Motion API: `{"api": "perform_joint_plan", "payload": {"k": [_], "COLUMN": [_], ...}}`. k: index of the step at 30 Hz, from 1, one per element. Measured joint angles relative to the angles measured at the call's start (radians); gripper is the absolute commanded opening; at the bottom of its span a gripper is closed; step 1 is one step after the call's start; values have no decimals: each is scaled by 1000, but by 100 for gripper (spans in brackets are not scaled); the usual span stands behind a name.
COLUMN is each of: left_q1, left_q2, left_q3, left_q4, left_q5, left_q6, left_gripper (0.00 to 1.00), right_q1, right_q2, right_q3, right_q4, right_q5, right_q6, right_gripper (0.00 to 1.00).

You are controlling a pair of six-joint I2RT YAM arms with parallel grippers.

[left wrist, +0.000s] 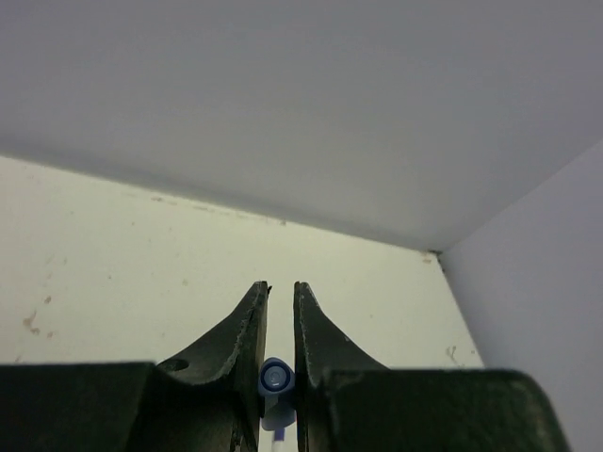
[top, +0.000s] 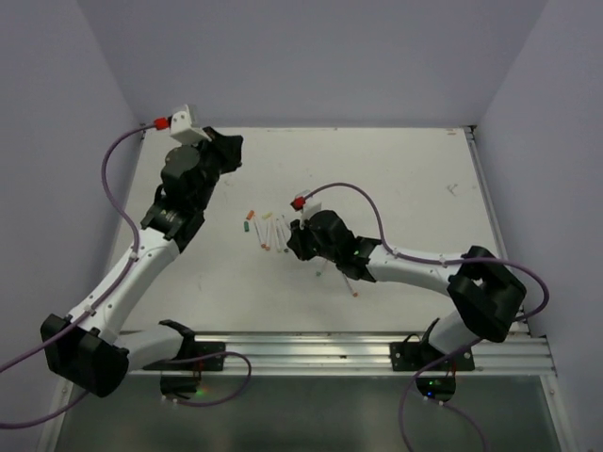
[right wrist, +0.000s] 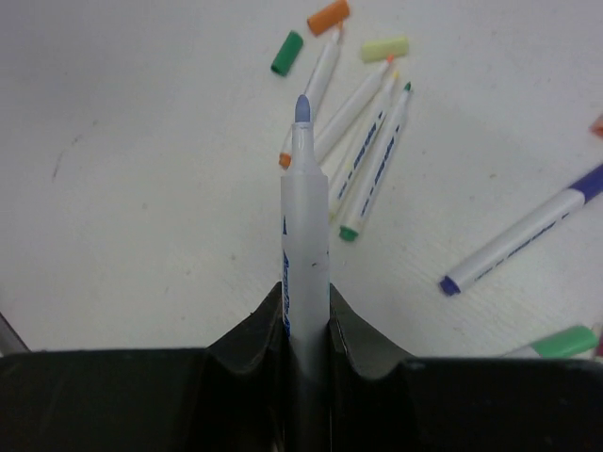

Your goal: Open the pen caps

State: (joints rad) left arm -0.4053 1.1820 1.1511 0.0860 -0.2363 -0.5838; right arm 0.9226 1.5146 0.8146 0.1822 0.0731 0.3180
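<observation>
White table (top: pixel 396 169); three loose caps (right wrist: pixel 287 54) beyond right gripper (right wrist: pixel 306 292), itself clamped on one uncapped pen (right wrist: pixel 304 217). One blue cap (left wrist: pixel 274 377) pinched tight in left gripper (left wrist: pixel 281 287).

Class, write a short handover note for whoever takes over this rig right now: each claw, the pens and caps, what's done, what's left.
Claws: left claw shut on a blue cap; right claw shut on the uncapped blue pen.
Table: orange cap, green cap and pale yellow cap lie loose by several open pens.
Done: those pens and the blue one.
Left: put down cap and pen; the purple pen and a green pen nearby look still capped.
</observation>
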Motion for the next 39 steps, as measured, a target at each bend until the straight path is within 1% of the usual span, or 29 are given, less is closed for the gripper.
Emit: {"api": "perform_joint_plan", "payload": {"k": [2, 7, 10, 14, 21, 26, 33, 39], "left_q1": [3, 6, 6, 6, 6, 6, 6, 6], "left_q2": [-29, -97, -132, -166, -188, -178, -160, -159], "left_q3": [-94, -307, -404, -500, -544, -544, -544, -544], "left_q4": [-22, -79, -89, -103, -102, -95, -93, -93], "left_q5": [28, 85, 115, 156, 183, 203, 225, 233], "left_q6": [-2, -8, -21, -43, -53, -60, -68, -71], "left_gripper": [0, 0, 0, 0, 0, 0, 0, 0], "right_q1": [0, -1, -5, -14, -47, -64, -69, -71], "right_q2": [31, 149, 237, 311, 375, 409, 414, 414], "right_q3": [62, 187, 246, 260, 260, 265, 267, 267], "right_q4": [-9, -43, -70, -86, -84, -71, -54, -52], "right_q5": [44, 127, 166, 198, 210, 206, 196, 190], "right_q6": [15, 55, 74, 100, 121, 137, 155, 166], "right_gripper": [2, 6, 6, 9, 14, 23, 32, 33]}}
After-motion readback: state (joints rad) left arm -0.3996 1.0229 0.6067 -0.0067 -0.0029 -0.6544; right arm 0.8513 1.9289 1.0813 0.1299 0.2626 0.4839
